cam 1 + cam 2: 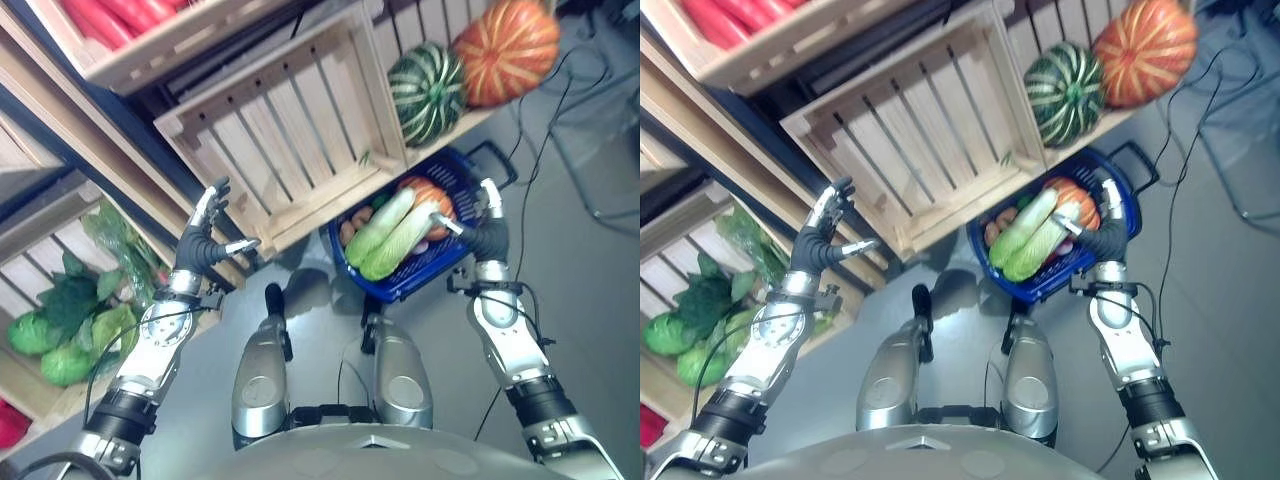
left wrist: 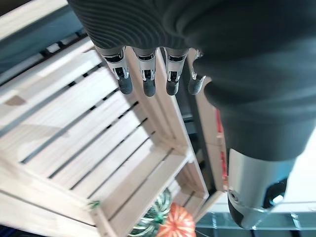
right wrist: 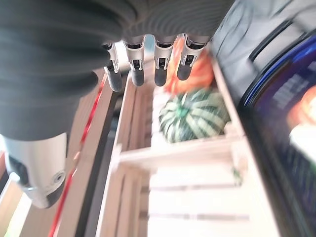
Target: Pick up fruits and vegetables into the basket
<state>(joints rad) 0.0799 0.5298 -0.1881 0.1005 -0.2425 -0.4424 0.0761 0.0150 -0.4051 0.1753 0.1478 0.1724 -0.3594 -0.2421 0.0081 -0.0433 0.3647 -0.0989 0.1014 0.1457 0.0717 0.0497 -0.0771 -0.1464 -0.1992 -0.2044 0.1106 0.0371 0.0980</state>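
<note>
A blue basket (image 1: 425, 276) stands on the floor below the shelf. It holds two pale green cabbages (image 1: 388, 232), an orange pumpkin (image 1: 432, 196) and small brownish vegetables (image 1: 354, 222). My right hand (image 1: 487, 228) hovers at the basket's right rim, open, fingers straight (image 3: 159, 69) and holding nothing. My left hand (image 1: 205, 238) is raised before the front edge of an empty wooden crate (image 1: 285, 135), open as well, its fingers (image 2: 146, 79) straight. A green striped pumpkin (image 1: 428, 92) and an orange striped pumpkin (image 1: 507, 50) lie in the crate to the right.
Leafy greens and cabbages (image 1: 65, 315) fill a lower crate at the left. Red vegetables (image 1: 105, 18) lie in a crate at the top left. Grey floor stretches to the right of the basket, with thin cables (image 1: 540, 150) across it.
</note>
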